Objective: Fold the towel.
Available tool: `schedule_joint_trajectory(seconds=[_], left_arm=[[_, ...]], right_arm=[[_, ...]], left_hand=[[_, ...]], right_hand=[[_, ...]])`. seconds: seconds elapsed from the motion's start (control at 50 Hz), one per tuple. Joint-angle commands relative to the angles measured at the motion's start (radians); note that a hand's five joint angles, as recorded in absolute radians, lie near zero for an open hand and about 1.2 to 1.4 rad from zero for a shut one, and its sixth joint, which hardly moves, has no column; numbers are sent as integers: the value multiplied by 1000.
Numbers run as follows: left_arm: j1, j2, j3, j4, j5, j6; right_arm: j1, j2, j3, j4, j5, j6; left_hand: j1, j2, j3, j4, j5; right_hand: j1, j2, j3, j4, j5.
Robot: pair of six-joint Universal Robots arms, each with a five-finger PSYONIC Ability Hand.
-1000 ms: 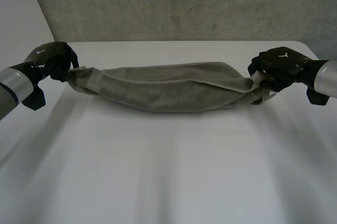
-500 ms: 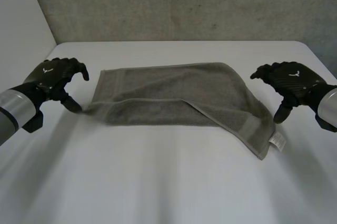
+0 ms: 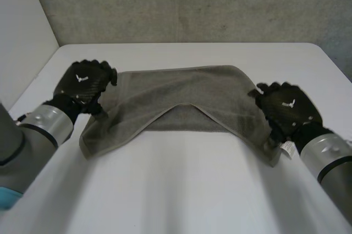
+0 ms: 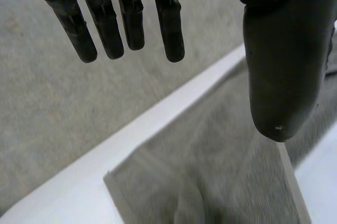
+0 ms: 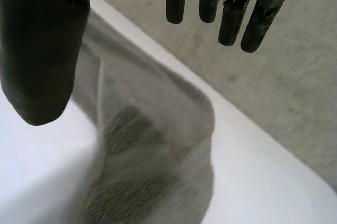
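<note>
**Two ends of the towel [image 3: 187, 88] covered**

Left hand [image 3: 82, 82] is over the nine o'clock end, fingers straight, thumb wide apart, gripping nothing. The grey towel lies rumpled across the white table [image 3: 181, 190], its near edge peaking mid-cloth. Right hand [image 3: 286, 110] is over the three o'clock end, likewise splayed and empty.

Dim, soft, even light.

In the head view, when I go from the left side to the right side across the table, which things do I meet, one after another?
left robot hand over the towel's left end → towel → right robot hand over the towel's right end
</note>
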Motion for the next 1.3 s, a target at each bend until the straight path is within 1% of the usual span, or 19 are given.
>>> schedule_joint_trajectory(seconds=[0.02,0.16,0.2,0.26,0.36,0.58,0.74,0.86,0.96,1.08,1.12,1.18,1.3], left_arm=[[-45,-79,-31,-6,-67,122],[-55,-132,-69,20,-75,136],[-63,-154,-72,41,-81,142],[-65,-165,-72,52,-90,143],[-63,-211,-57,83,-119,158],[-49,-263,-37,107,-116,233],[-43,-288,-26,121,-116,248],[-42,-300,-16,121,-118,248],[-35,-316,-3,132,-121,248],[-26,-320,7,132,-121,248],[-19,-325,12,132,-121,248],[-12,-326,18,130,-121,248],[-3,-333,24,132,-121,248]], right_arm=[[-6,77,45,-44,10,-32],[-21,97,95,-124,10,-110],[-23,129,97,-138,5,-125],[-23,149,94,-138,4,-125],[-24,227,71,-153,-2,-129],[-56,303,14,-198,-15,-151],[-58,352,-15,-200,-12,-185],[-58,363,-29,-210,-12,-191],[-81,370,-38,-242,-13,-191],[-90,376,-50,-252,-13,-193],[-93,392,-61,-252,-12,-193],[-93,399,-69,-252,-12,-193],[-93,409,-73,-252,-9,-193]], left_hand=[[-17,-29,-24,-22,10],[-14,-26,-21,-19,13],[-8,-20,-15,-13,19],[-8,-20,-15,-13,19],[-2,-14,-9,-7,25],[50,39,44,45,78],[59,48,52,54,87],[68,56,61,63,96],[144,133,137,139,172],[244,233,237,239,272],[305,294,299,300,333],[358,347,352,354,386],[359,347,352,354,386]], right_hand=[[-68,-70,-66,-74,-62],[-68,-70,-66,-74,-62],[-52,-54,-50,-58,-46],[-49,-51,-47,-55,-43],[-20,-21,-18,-25,-13],[33,32,35,27,39],[92,90,94,86,98],[130,129,132,124,136],[256,255,258,250,262],[283,281,285,277,289],[347,346,349,341,353],[356,355,358,350,362],[347,346,349,342,354]])
